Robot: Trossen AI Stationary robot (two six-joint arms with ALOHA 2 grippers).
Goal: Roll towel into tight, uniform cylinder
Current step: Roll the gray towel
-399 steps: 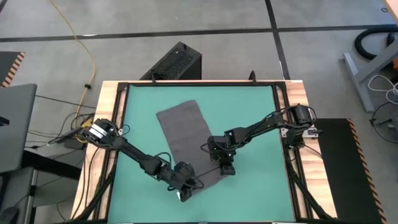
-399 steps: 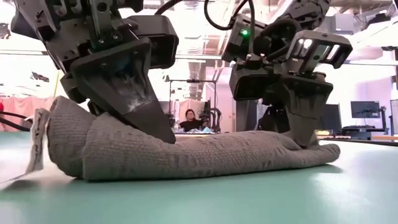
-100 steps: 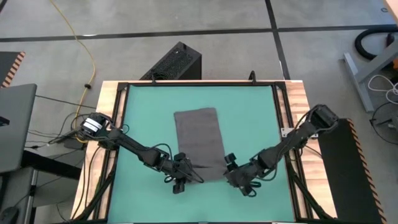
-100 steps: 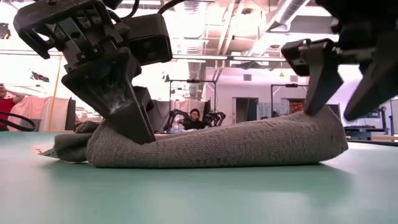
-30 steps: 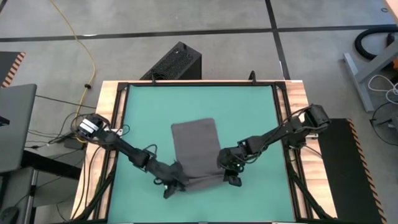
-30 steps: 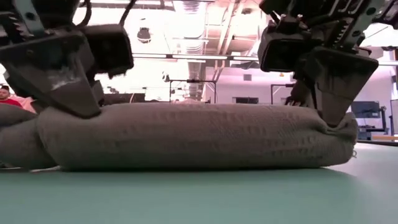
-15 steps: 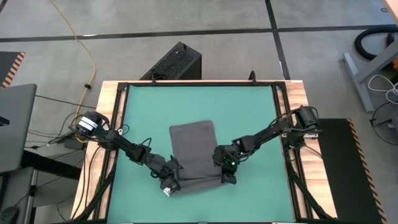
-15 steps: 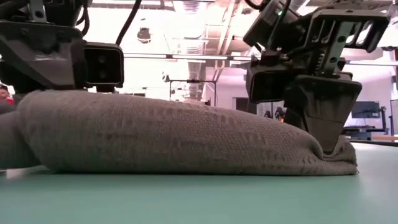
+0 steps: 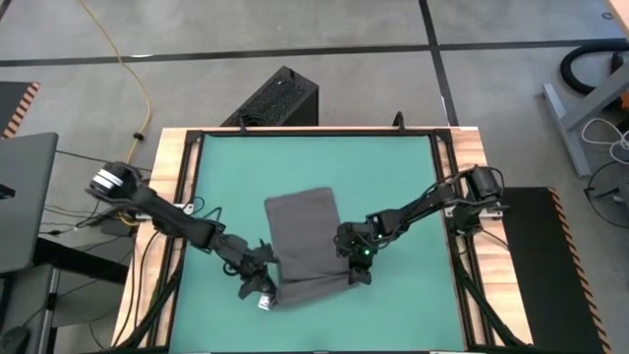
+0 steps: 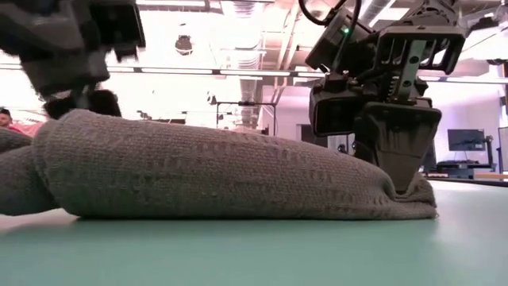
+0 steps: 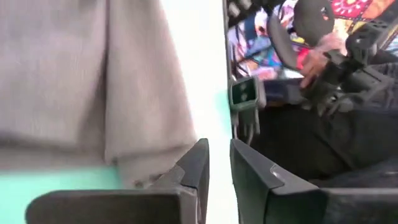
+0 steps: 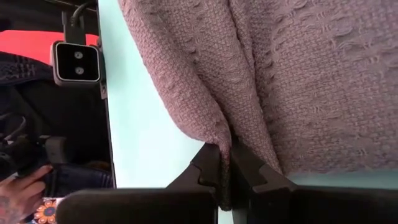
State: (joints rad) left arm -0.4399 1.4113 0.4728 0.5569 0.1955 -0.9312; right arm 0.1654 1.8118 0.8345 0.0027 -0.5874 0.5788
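The towel (image 9: 306,246) lies mid-desk, its rolled edge running nine-to-three along the six o'clock end, the right gripper (image 9: 356,272) pinching its three o'clock end while the left gripper (image 9: 257,285), jaws narrowly parted and empty, sits just off the nine o'clock end.

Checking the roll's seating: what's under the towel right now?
The towel lies on the green mat, its near edge rolled. The right gripper pinches a fold at the roll's end; the left gripper is just off the other end. Whatever is inside the roll is covered.
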